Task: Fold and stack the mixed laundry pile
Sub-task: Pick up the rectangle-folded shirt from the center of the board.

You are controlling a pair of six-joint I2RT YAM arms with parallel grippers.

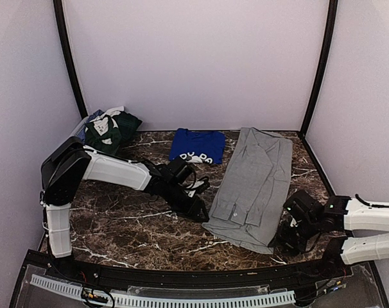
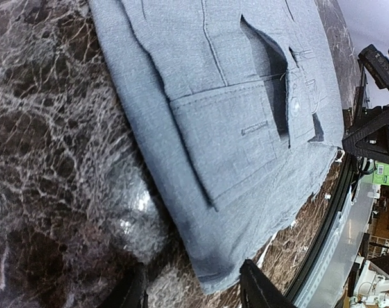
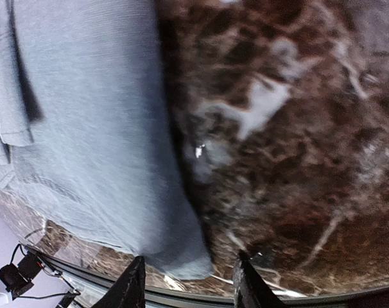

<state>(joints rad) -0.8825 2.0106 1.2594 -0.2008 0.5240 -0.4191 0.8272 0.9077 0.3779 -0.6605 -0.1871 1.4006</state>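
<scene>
A light-grey polo shirt (image 1: 255, 183), folded lengthwise, lies flat on the marble table, collar end toward the back. A folded royal-blue T-shirt (image 1: 196, 145) with white print lies to the left of its far end. Dark-green and patterned pieces (image 1: 111, 130) are heaped at the back left. My left gripper (image 1: 199, 210) sits low at the polo's near-left corner. In the left wrist view the left gripper (image 2: 194, 292) is open, with that corner of the polo (image 2: 214, 263) between its fingers, unpinched. My right gripper (image 1: 285, 240) is at the near-right corner. In the right wrist view the right gripper (image 3: 188, 289) is open around the polo's hem corner (image 3: 181, 256).
A grey mesh basket (image 1: 81, 128) holds the heap at the back-left corner. The table's front edge rail (image 1: 181, 273) runs close in front of both grippers. Side walls and black posts (image 1: 318, 70) close in the table. The right arm (image 2: 374, 128) shows in the left wrist view.
</scene>
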